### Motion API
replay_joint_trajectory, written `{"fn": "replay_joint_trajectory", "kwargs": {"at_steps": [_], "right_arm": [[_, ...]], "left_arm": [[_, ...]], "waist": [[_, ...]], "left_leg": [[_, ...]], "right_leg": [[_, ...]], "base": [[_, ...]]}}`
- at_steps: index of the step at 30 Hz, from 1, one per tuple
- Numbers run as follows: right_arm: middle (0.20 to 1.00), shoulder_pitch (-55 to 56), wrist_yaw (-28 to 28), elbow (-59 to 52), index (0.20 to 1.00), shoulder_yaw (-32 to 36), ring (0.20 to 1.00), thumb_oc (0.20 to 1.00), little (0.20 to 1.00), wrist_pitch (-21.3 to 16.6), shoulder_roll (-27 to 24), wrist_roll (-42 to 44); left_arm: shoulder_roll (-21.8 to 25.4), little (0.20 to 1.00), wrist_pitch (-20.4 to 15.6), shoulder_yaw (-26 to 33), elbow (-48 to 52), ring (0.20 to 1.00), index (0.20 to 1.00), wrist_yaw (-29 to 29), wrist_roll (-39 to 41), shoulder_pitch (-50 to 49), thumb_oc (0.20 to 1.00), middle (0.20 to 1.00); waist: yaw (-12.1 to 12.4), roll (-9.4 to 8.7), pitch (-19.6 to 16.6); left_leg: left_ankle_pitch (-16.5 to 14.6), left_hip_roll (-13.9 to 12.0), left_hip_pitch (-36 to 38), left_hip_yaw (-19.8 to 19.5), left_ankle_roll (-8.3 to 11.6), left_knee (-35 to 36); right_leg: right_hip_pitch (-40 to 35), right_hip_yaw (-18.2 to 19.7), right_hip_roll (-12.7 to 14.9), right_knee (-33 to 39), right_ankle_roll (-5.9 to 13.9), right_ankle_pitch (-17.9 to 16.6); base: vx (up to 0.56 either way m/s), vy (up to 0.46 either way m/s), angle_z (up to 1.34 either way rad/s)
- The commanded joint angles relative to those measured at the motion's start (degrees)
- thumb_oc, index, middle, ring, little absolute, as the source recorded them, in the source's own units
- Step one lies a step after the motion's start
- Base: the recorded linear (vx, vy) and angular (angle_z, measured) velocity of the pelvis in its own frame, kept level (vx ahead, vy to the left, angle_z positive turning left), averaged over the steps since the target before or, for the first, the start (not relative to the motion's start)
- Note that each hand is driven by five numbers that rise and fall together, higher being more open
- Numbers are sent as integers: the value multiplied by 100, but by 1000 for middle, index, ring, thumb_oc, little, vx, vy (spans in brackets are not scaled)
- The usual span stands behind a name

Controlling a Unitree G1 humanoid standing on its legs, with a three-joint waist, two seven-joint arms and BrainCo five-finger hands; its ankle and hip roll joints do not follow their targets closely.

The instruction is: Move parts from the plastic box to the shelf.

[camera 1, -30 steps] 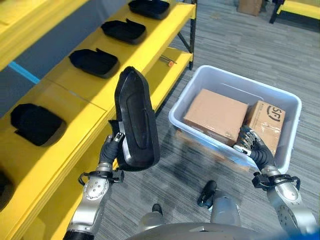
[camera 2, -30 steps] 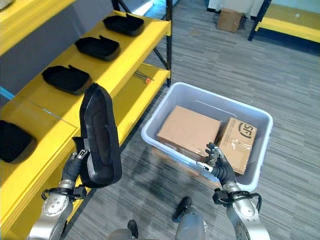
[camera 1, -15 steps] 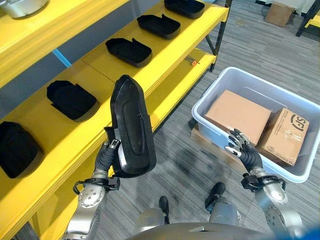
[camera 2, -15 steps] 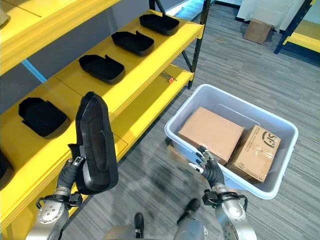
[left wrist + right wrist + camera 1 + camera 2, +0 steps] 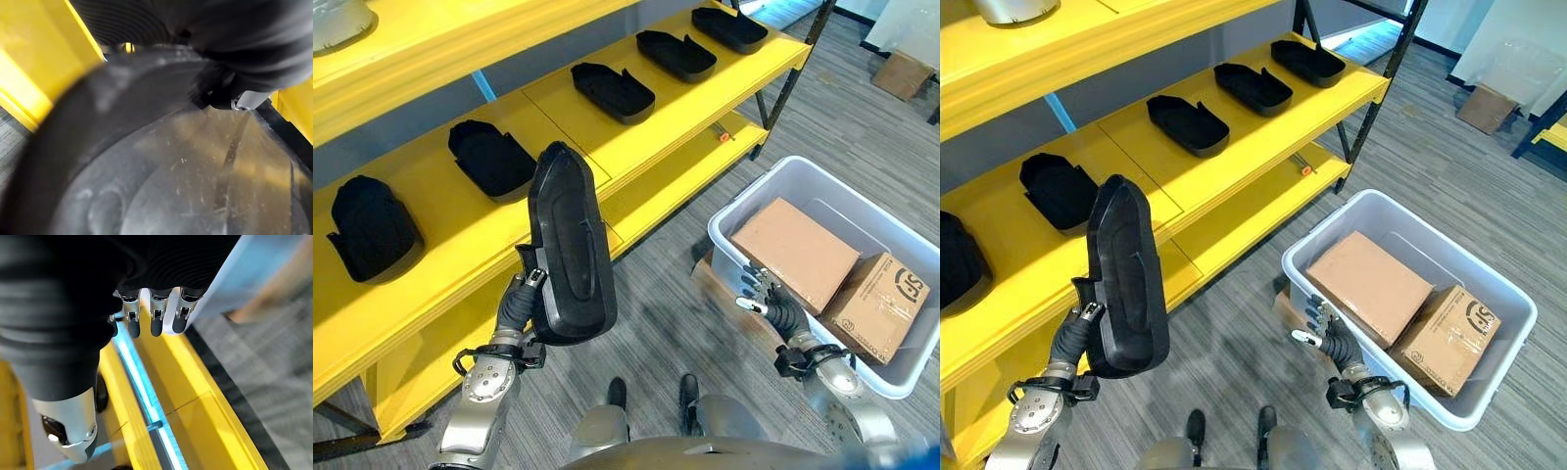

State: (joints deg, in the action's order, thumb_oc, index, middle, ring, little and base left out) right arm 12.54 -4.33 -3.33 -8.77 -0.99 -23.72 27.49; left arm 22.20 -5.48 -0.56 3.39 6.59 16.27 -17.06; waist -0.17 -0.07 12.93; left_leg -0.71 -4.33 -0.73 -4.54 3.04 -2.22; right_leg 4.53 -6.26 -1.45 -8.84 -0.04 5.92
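The left robot hand is raised in front of the yellow shelf, forearm rising from the lower left, its fingers curled round the lower end of a long black moulded part. The part stands nearly upright, its narrow end uppermost, clear of the shelf and level with the middle tier. Five similar black parts lie in a row along that tier. The right robot hand is held low, just beside the near wall of the grey plastic box resting on a cardboard carton, its fingers straight and spread, holding nothing. Two cardboard cartons lie side by side in the box.
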Motion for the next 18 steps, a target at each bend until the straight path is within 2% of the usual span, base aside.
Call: {"fn": "replay_joint_trajectory", "kwargs": {"at_steps": [1, 3, 4, 5, 6, 7, 8, 9, 10, 11, 12, 13, 14, 15, 16, 17, 18], "right_arm": [[1000, 89, -53, -318, 1000, 95, 1000, 1000, 1000, -252, -54, 5], [1000, 199, -29, -320, 1000, 156, 1000, 1000, 1000, -269, -62, 13], [1000, 243, -2, -273, 1000, 196, 1000, 1000, 1000, -247, -43, 189], [1000, 241, -3, -271, 1000, 197, 1000, 1000, 1000, -248, -44, 192], [1000, 220, -10, -255, 1000, 202, 1000, 1000, 1000, -232, -54, 268], [1000, 215, -50, -222, 1000, 173, 1000, 1000, 1000, -159, -72, 372], [1000, 212, -50, -221, 1000, 173, 1000, 1000, 1000, -159, -71, 373], [1000, 260, -101, -233, 1000, 167, 1000, 1000, 1000, -102, -106, 369], [1000, 270, -96, -220, 1000, 177, 1000, 1000, 1000, -100, -126, 382], [1000, 270, -96, -220, 1000, 176, 1000, 1000, 1000, -100, -126, 382], [1000, 267, -63, -202, 1000, 205, 1000, 1000, 1000, -104, -144, 365], [1000, 272, 18, -194, 1000, 285, 1000, 1000, 1000, -125, -171, 388], [1000, 282, 74, -207, 1000, 335, 1000, 1000, 1000, -138, -200, 403], [1000, 282, 74, -207, 1000, 335, 1000, 1000, 1000, -138, -201, 403], [1000, 307, 120, -210, 1000, 402, 1000, 1000, 1000, -155, -231, 402], [1000, 348, 193, -218, 1000, 503, 1000, 1000, 1000, -182, -262, 394], [1000, 348, 193, -218, 1000, 504, 1000, 1000, 1000, -182, -262, 395]], "left_arm": [[158, 200, -469, 359, 568, 200, 200, -35, 4, 5, 200, 200], [123, 200, -469, 270, 547, 200, 200, -74, 45, 3, 200, 200], [99, 200, -439, 199, 486, 200, 200, -83, 97, 95, 200, 200], [99, 200, -439, 198, 485, 200, 200, -83, 97, 98, 200, 200], [97, 200, -414, 167, 481, 200, 200, -90, 96, 161, 200, 200], [89, 200, -407, 178, 478, 200, 200, -142, 81, 145, 200, 200], [90, 200, -406, 180, 479, 200, 200, -142, 81, 147, 200, 200], [97, 200, -396, 203, 494, 200, 200, -135, 54, 101, 200, 200], [91, 200, -375, 215, 513, 200, 200, -120, 69, 90, 200, 200], [91, 200, -375, 215, 513, 200, 200, -120, 69, 89, 200, 200], [103, 200, -347, 216, 523, 200, 200, -67, 65, 110, 200, 200], [113, 200, -325, 214, 539, 200, 200, -6, 154, 160, 200, 200], [113, 200, -305, 184, 532, 200, 200, 14, 188, 196, 200, 200], [113, 200, -305, 184, 532, 200, 200, 14, 188, 196, 200, 200], [131, 200, -279, 136, 516, 200, 200, 26, 177, 252, 200, 200], [164, 200, -261, 56, 497, 200, 200, 18, 200, 352, 200, 200], [163, 200, -261, 56, 496, 200, 200, 18, 200, 353, 200, 200]], "waist": [[-22, -242, -196], [-59, -197, -137], [-128, -195, -30], [-131, -190, -26], [-180, -235, 22], [-152, -269, 40], [-156, -274, 33], [-148, -301, 15], [-164, -308, -21], [-168, -310, -27], [-192, -288, -12], [-281, -164, 6], [-332, -83, 21], [-333, -83, 19], [-382, -21, 54], [-432, 65, 112], [-433, 64, 113]], "left_leg": [[-43, 817, -227, 530, -371, 41], [-64, 892, -381, 526, -306, -225], [-150, 808, -485, 760, -207, -553], [-168, 804, -498, 757, -204, -583], [-332, 590, -503, 1037, -189, -829], [-594, 352, -325, 1046, -194, -998], [-575, 357, -341, 1045, -195, -993], [-601, 109, -152, 893, -183, -981], [-472, -95, -80, 841, -158, -902], [-467, -92, -85, 838, -158, -897], [-281, -444, -21, 839, -109, -846], [225, -990, 114, 815, 40, -483], [489, -1226, 117, 842, 143, -214], [491, -1225, 115, 841, 143, -212], [765, -1448, 72, 924, 243, 21], [1000, -1681, 63, 1098, 453, 307], [1002, -1679, 65, 1099, 453, 310]], "right_leg": [[-684, -106, -103, 1037, 279, -93], [-736, -211, -58, 1115, 259, -118], [-647, -335, 68, 1038, 243, -128], [-644, -340, 65, 1028, 242, -121], [-593, -443, 182, 958, 244, -131], [-520, -538, 290, 782, 225, -71], [-503, -541, 294, 782, 223, -81], [-493, -592, 362, 627, 194, 29], [-438, -687, 426, 520, 180, 96], [-432, -690, 428, 519, 180, 96], [-378, -771, 535, 339, 180, 186], [-160, -971, 707, -132, 164, 377], [7, -1079, 826, -454, 166, 504], [10, -1080, 828, -458, 165, 506], [122, -1169, 969, -737, 178, 596], [190, -1267, 1243, -1088, 305, 775], [192, -1266, 1246, -1093, 306, 779]], "base": [[-117, -42, 14], [-155, -8, 35], [-128, 21, 59], [-195, 32, 69], [-121, 39, 69], [-127, 38, 57], [-72, 62, 43], [-30, 54, 26], [-23, 54, 29], [-23, 71, 42], [-48, 176, 50], [-77, 266, 53], [-64, 215, 72], [-58, 193, 80], [0, 302, 89], [0, 302, 69], [15, 478, 81]]}}
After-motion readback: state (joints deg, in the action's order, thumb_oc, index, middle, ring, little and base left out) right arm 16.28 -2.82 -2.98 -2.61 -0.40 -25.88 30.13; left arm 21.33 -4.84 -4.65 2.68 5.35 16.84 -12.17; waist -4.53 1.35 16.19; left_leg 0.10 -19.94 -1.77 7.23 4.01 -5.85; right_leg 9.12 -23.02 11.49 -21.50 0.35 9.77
